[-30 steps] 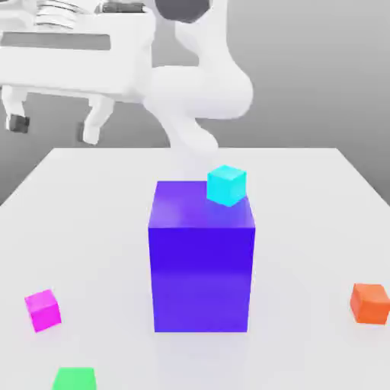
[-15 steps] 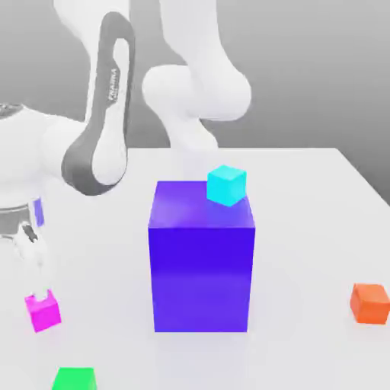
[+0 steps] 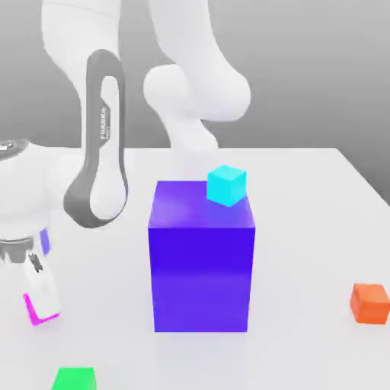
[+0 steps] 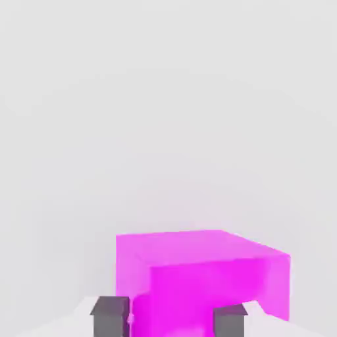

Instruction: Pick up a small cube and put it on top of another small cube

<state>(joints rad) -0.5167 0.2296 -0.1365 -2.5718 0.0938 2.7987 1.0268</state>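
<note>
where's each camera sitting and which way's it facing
Exterior view: off the arm, above the white table, looking across it at the blue block with the cyan cube on top; the arm rises behind it and reaches down on the exterior view's left.
Hand view: on the hand, looking along the fingers at the table.
Shared: the magenta cube between the fingers of the gripper.
</note>
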